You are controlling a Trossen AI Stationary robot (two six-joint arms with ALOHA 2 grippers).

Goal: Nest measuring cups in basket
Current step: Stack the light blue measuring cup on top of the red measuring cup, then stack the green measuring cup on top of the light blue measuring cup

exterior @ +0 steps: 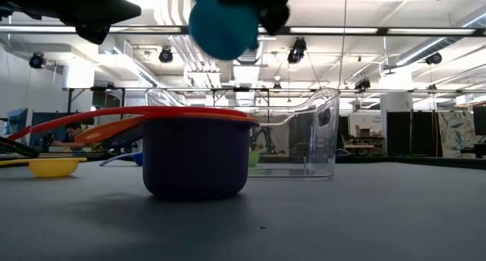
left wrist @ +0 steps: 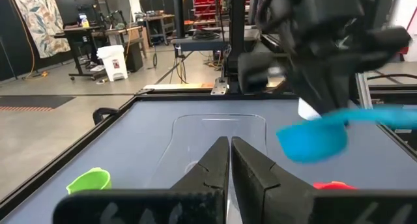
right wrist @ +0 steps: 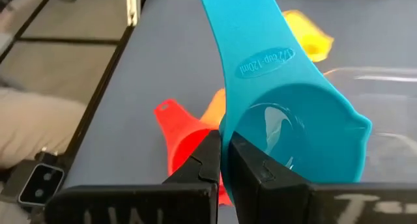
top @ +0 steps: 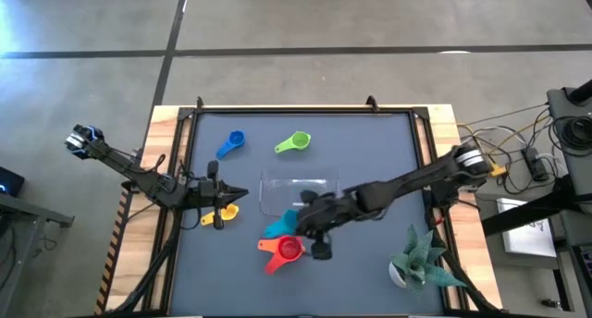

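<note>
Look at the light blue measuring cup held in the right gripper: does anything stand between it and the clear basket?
Nothing visible does. The right gripper holds the light blue cup in the air beside the basket, above the stacked red cup. The stack sits below the cup, not between it and the basket.

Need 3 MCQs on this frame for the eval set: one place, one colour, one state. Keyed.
1. Where is the green cup?
A. inside the basket
B. on the table, outside the basket
C. in the left end effector

2. Which colour cup does the right end effector hold?
A. yellow
B. green
C. light blue

3. What is the left end effector's state?
A. shut, empty
B. shut on the yellow cup
C. wide open

Key:
1 B: the green cup lies on the table, apart from the basket.
2 C: the right end effector holds the light blue cup in the air.
3 A: the left end effector has its fingers together with nothing between; the yellow cup sits on the table.
</note>
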